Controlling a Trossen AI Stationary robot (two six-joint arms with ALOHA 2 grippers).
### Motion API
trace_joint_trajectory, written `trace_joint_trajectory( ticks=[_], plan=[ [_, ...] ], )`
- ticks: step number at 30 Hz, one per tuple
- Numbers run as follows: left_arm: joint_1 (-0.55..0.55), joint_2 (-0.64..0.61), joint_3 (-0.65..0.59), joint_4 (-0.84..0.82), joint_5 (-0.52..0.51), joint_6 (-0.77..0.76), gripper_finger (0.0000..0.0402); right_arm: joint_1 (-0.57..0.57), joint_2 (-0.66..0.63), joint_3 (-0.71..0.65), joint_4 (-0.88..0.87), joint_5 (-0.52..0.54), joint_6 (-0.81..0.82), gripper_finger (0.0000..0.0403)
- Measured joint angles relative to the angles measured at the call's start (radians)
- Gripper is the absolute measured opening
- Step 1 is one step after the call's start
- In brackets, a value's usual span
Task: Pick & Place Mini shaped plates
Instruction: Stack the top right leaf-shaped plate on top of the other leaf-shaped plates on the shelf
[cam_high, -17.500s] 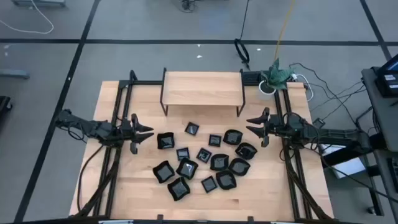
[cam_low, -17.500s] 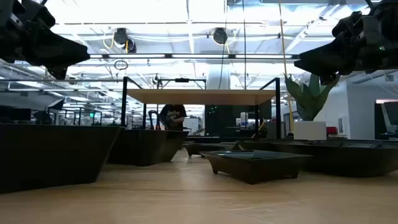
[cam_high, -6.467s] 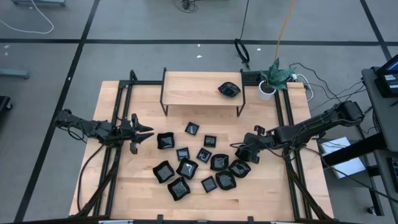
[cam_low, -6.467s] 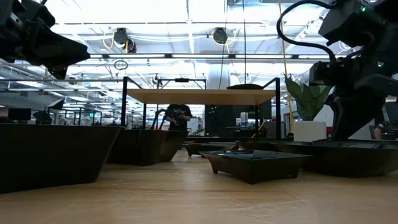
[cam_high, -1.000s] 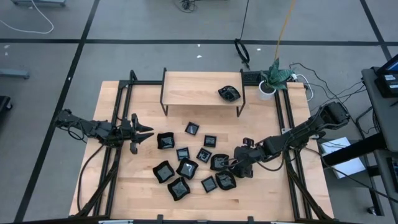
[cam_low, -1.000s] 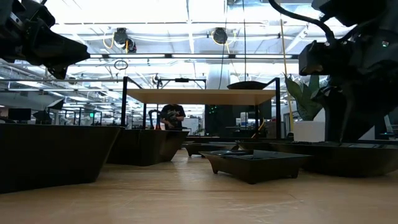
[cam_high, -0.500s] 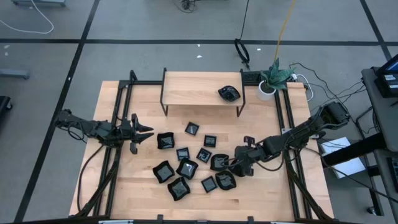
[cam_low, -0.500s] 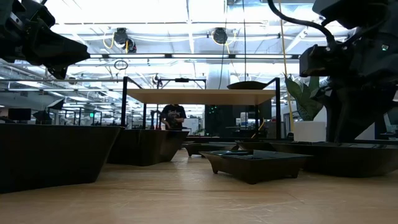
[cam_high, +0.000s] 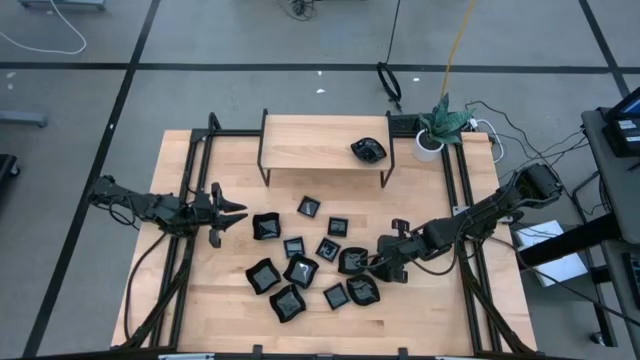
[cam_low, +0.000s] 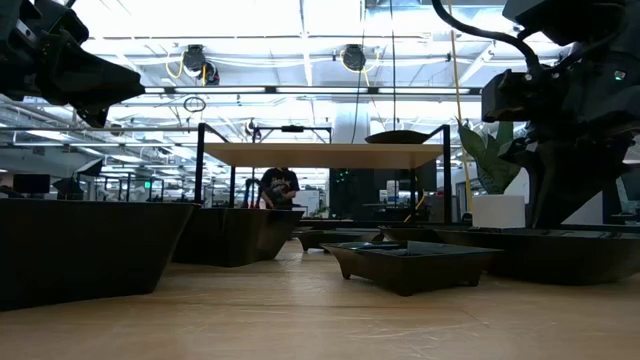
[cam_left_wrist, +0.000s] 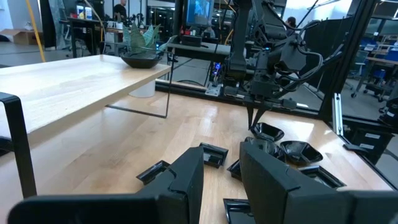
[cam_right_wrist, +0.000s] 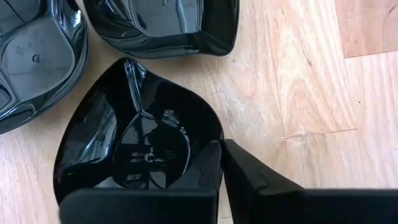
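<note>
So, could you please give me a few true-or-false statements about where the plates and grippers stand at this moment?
1. One black plate sits on the raised wooden shelf. True.
2. The right gripper is shut on the rim of a wavy-rimmed plate. True.
3. The left gripper is holding a plate. False: it hangs at the table's left side, holding nothing.
4. The potted plant stands in the middle of the plates. False: it stands at the table's far right corner.

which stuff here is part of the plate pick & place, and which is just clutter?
Job:
- black mini plates clustered on the table
- roundish plate, rim pinched by right gripper
- plate on the wooden shelf

Clutter:
- potted plant
- cables on the floor
</note>
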Motion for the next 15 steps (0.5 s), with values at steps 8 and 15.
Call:
trace_joint_trajectory(
  ticks=[8, 15],
  plan=[
    [0.0, 0.0, 0.0, 0.0, 0.0, 0.0, 0.0106, 0.0, 0.0, 0.0, 0.011, -0.001, -0.026, 0.0002],
    [0.0, 0.0, 0.0, 0.0, 0.0, 0.0, 0.0106, -0.001, -0.086, 0.006, 0.006, -0.002, -0.034, 0.0]
  ],
)
